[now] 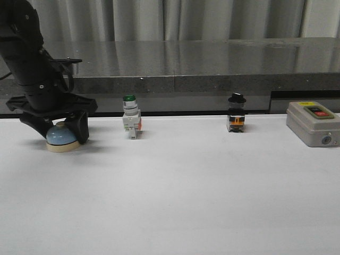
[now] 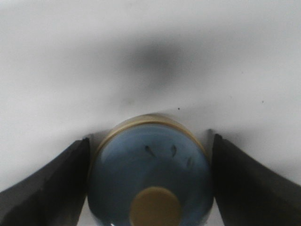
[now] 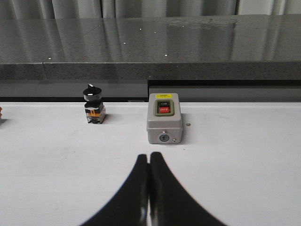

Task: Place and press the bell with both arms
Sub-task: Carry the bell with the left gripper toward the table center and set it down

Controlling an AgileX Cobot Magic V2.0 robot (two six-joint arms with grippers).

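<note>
The bell, a light-blue dome with a cream base and cream top button, rests on the white table at the far left. My left gripper comes down over it from above, with one black finger on each side. In the left wrist view the bell fills the gap in the left gripper, and both fingers lie against its sides. My right gripper is shut and empty, well above the table. It is out of the front view.
A green-capped white push-button switch and a black-knobbed switch stand along the back of the table. A grey box with red and black buttons sits at the back right, straight ahead of the right gripper. A dark ledge runs behind.
</note>
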